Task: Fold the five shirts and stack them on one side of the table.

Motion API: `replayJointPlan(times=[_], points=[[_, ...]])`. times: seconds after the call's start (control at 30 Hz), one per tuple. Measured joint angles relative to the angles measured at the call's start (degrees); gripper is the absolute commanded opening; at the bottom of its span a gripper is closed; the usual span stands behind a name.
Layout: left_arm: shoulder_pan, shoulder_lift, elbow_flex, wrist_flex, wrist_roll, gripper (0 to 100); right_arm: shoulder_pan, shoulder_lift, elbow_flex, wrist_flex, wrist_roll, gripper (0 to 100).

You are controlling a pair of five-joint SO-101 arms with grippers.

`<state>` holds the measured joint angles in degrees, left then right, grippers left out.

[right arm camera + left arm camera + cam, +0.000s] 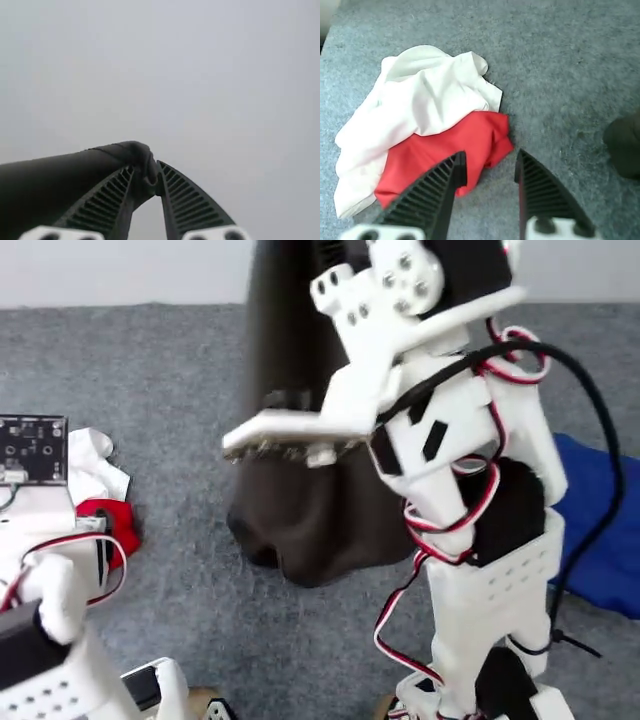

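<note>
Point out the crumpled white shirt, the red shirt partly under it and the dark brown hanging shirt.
crumpled white shirt (420, 95), left wrist view, middle of its folds
red shirt (470, 132), left wrist view, exposed middle
dark brown hanging shirt (310, 520), high view, lower draped part

A dark brown cloth shirt (300, 510) hangs at the middle of the grey carpeted tabletop (180, 390). Its lower end rests on the surface and its upper edge is pinched in the right tool (146, 168). Well to the brown shirt's left lie a crumpled white cloth shirt (95, 465) and a crumpled red cloth shirt (115, 525), touching, the white one overlapping the red and lying farther back. The left tool (491, 154), fingers spread, hangs above the red shirt's edge nearest the brown shirt. To the brown shirt's right lies a blue cloth shirt (600, 530), partly hidden by the right arm (480, 570).
</note>
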<state>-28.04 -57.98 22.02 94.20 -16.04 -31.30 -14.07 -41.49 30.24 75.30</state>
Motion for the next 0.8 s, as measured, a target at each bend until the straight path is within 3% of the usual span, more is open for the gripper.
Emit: replayJointPlan(times=[0.37, 0.8], points=[[0.4, -9.4, 0.0, 0.0, 2.5, 13, 3.4, 1.3, -0.1, -7.6, 2.3, 1.0], [0.5, -19.2, 1.2, 0.0, 2.5, 13, 2.0, 1.6, -0.1, -17.0, 2.6, 1.0]])
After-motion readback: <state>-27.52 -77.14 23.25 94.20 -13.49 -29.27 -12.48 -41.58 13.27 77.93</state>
